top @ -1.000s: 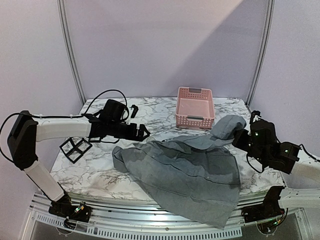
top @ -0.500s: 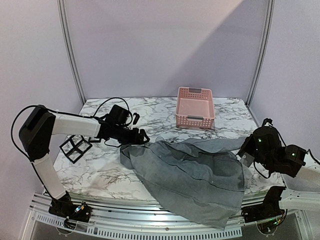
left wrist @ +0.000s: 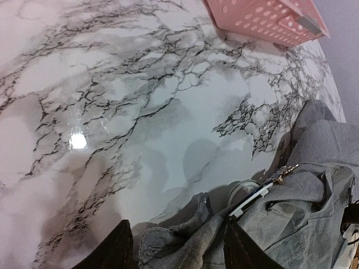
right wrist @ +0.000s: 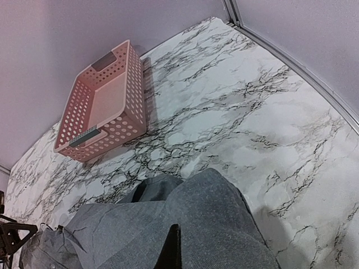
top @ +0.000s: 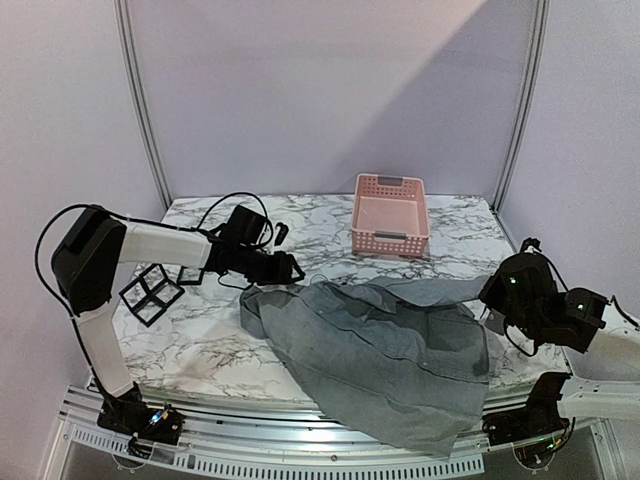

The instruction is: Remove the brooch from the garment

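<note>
On the tabletop (top: 200, 340), left jaws spread over the garment (top: 380, 345), right jaws gripping it.
Tugging could fold cloth over the brooch (left wrist: 282, 174).

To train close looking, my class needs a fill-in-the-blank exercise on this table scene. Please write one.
1. The basket at the far side of the table is ____ in colour.
2. The garment spread across the table is plain ____.
3. The black wire cube stands on the robot's ____ side.
Missing words: pink; grey; left.
</note>
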{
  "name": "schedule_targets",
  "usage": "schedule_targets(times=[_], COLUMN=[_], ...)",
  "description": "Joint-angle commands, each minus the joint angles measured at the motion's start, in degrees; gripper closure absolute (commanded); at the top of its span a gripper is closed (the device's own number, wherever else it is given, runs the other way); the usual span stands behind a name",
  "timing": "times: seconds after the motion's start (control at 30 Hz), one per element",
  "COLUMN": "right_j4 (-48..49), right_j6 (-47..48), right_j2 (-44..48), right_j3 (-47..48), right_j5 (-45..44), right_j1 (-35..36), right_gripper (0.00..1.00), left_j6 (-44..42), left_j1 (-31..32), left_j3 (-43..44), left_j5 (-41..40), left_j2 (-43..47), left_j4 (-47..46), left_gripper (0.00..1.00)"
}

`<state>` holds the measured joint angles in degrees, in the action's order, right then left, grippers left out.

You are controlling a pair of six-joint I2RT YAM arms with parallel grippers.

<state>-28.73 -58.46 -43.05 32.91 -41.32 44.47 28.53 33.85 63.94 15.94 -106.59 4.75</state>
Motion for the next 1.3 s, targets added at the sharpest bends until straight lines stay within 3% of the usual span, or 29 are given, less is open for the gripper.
schedule_targets(times=[0.0, 0.17, 0.63, 0.83, 0.97, 1.13, 1.27], right_j4=[0.84, 1.37, 2.51, 3.03, 3.28, 3.66, 3.71], right_j6=[-0.01, 0.09, 1.15, 1.12, 1.2, 1.3, 1.41], right_j2=[-0.13, -0.11, -0.41, -0.63, -0.72, -0.81, -0.89], right_j3=[-0.9, -1.0, -1.09, -1.33, -1.57, -1.79, -1.79], right_j5=[-0.31, -0.51, -0.63, -0.35, -0.12, -0.16, -0.02], right_j1=[0.12, 0.1, 0.07, 0.12, 0.1, 0.14, 0.08], right_gripper=[1.0, 1.0, 1.0, 1.0, 1.0, 1.0, 1.0], left_j6=[-0.58, -0.58, -0.17, -0.27, -0.18, 0.9, 1.97], left_j1=[-0.04, 0.71, 2.84, 2.98, 3.15, 3.59, 3.68], left_j3=[2.04, 2.51, 1.45, 0.87, 0.75, 0.48, 0.35], left_j5=[0.93, 0.81, -3.13, -6.47, -6.32, -3.8, -1.86], left_j2=[-2.09, -2.75, -2.75, -1.65, -0.96, -0.91, -0.82], left_j4=[1.07, 2.31, 5.16, 6.13, 6.15, 4.34, 3.25], left_gripper=[0.46, 0.54, 0.56, 0.45, 0.44, 0.57, 0.73])
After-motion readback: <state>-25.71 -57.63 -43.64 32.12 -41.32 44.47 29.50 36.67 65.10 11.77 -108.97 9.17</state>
